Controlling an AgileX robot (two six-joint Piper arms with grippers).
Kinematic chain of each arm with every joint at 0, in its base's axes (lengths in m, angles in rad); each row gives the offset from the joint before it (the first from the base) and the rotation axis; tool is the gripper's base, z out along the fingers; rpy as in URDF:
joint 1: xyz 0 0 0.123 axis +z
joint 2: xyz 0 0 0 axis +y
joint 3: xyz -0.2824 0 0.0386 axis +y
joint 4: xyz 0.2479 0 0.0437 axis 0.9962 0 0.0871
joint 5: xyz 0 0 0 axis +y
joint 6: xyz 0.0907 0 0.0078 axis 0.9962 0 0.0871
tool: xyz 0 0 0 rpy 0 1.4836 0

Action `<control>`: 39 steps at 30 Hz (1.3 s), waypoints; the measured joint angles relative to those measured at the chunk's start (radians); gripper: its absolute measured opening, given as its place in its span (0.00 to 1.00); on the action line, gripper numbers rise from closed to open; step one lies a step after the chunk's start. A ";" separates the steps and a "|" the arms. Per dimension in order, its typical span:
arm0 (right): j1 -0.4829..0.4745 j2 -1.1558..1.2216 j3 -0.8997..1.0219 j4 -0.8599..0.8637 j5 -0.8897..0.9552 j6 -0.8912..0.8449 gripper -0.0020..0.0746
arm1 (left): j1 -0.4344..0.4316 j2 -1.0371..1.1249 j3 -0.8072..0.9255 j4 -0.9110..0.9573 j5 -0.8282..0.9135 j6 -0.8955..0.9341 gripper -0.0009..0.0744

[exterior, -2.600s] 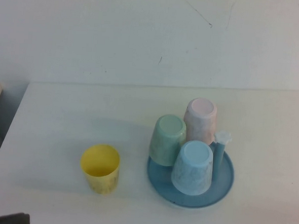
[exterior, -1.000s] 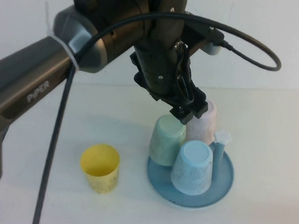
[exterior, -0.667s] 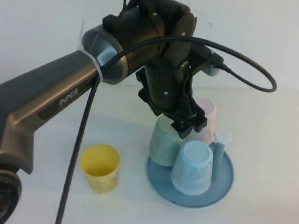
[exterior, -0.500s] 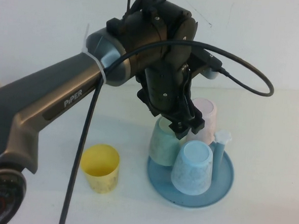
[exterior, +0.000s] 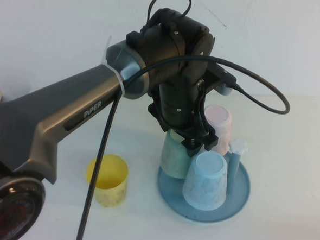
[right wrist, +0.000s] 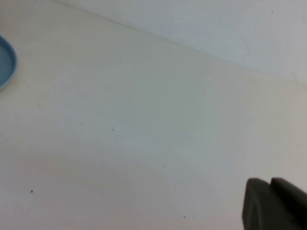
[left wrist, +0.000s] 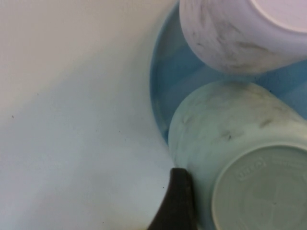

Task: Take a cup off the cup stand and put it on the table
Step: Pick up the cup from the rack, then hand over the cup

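The mint-green cup (exterior: 174, 156) sits upside down on a peg of the blue cup stand (exterior: 236, 200), at its left side. My left gripper (exterior: 194, 143) is down over the cup's base, jaws spread on either side of it. In the left wrist view one dark finger (left wrist: 178, 203) lies right against the side of the cup (left wrist: 230, 139); the other finger is out of view. The stand's tray (left wrist: 160, 81) shows behind it. My right gripper (right wrist: 273, 201) hovers low over the bare table (right wrist: 144, 120), fingers together, holding nothing; the high view does not show it.
A light blue cup (exterior: 205, 180) and a pink marbled cup (exterior: 218, 123) also sit upside down on the stand. One free peg with a white cap (exterior: 237, 148) stands at its right. A yellow cup (exterior: 106, 179) stands upright on the table (exterior: 289, 139) to the left.
My left arm came in from the left and lowered onto the mint-green cup, its gripper sinking from above the cup's base to around it. The cups have not moved.
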 joint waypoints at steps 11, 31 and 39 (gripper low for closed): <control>0.000 0.000 0.000 0.000 0.000 0.000 0.05 | 0.020 0.010 -0.001 -0.022 -0.002 -0.013 0.74; 0.000 0.000 0.000 0.000 0.000 0.000 0.05 | 0.028 0.002 -0.189 -0.030 0.006 -0.046 0.73; 0.000 0.000 0.000 0.000 0.000 0.000 0.05 | 0.029 -0.087 -0.219 -0.043 0.008 -0.050 0.73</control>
